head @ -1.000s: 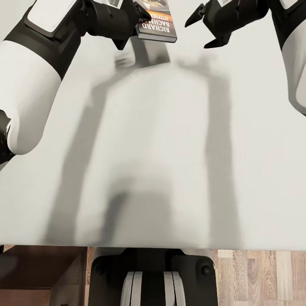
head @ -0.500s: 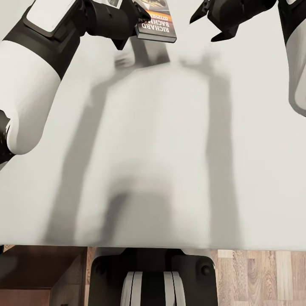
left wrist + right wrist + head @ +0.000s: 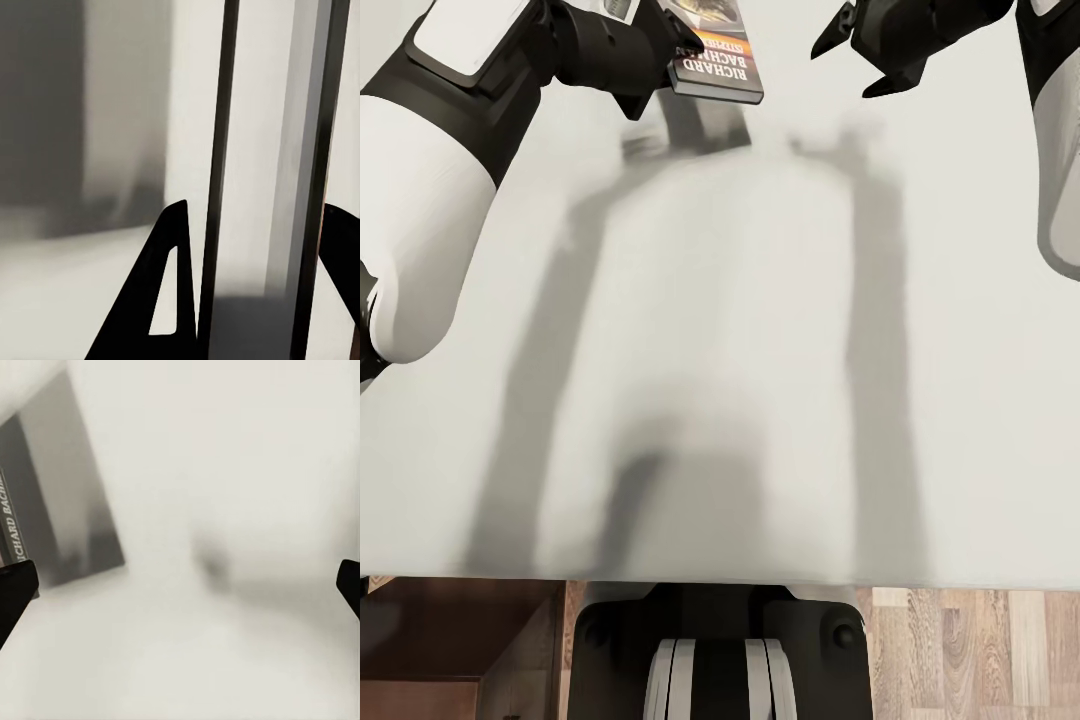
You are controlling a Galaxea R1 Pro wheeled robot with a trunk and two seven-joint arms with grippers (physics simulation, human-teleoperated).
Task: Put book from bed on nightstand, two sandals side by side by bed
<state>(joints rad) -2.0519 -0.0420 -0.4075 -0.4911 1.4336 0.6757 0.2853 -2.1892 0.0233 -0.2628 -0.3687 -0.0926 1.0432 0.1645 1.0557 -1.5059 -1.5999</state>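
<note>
The book (image 3: 715, 62), a dark paperback with an orange band and white lettering, hangs a little above the off-white mattress of the bed (image 3: 760, 350) and casts a shadow below it. My left gripper (image 3: 665, 72) is shut on it. In the left wrist view the book's pale page edge (image 3: 262, 187) stands between the two fingers of the left gripper (image 3: 251, 277). My right gripper (image 3: 848, 70) hovers open to the right of the book, holding nothing. The right wrist view has the book's spine (image 3: 13, 510) beside the open right gripper (image 3: 180, 585). The sandals and the nightstand are out of view.
The mattress's near edge runs across the bottom of the head view. Below it are my dark base (image 3: 720, 650), dark brown wood (image 3: 460, 630) at the left and light wood-plank floor (image 3: 970, 650) at the right.
My left gripper has carried the book slightly to the left and a touch down in the head view. My right gripper has drawn farther from me, toward the top edge, still open.
</note>
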